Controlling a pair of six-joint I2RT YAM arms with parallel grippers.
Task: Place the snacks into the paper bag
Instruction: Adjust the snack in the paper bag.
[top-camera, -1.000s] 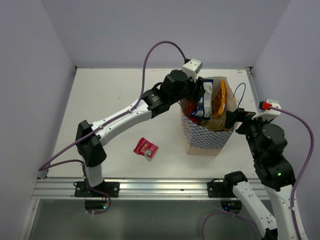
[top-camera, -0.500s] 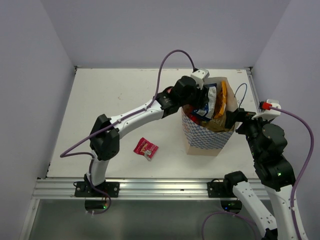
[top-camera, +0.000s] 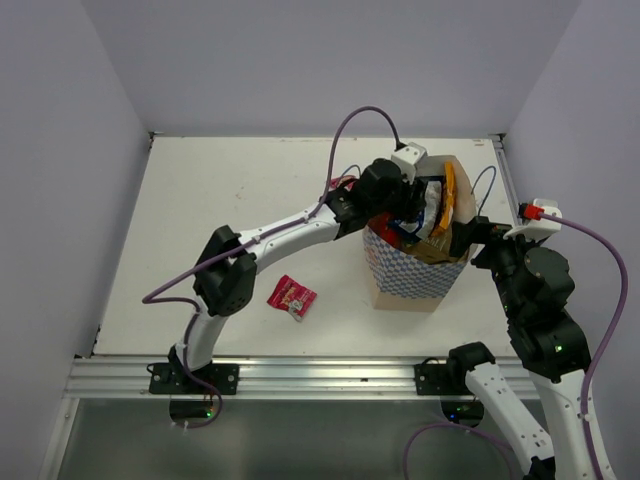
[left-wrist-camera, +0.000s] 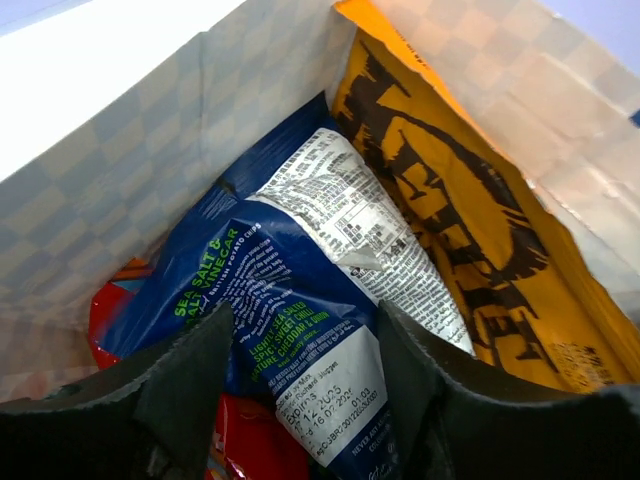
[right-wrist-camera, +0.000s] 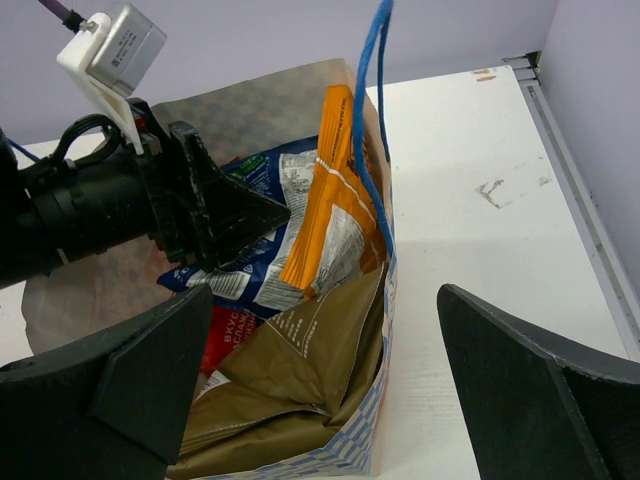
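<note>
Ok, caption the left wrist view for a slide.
Left gripper straddling a dark blue packet inside the paper bag, an orange packet alongside.

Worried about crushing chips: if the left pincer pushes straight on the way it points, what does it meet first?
The left pincer would first meet the dark blue packet, already between its fingers inside the paper bag; an orange packet lies just beyond. Depth is unclear.

The red packet (left-wrist-camera: 108, 325) is mostly hidden under the dark blue packet (left-wrist-camera: 255, 300) inside the paper bag (left-wrist-camera: 120, 160).
</note>
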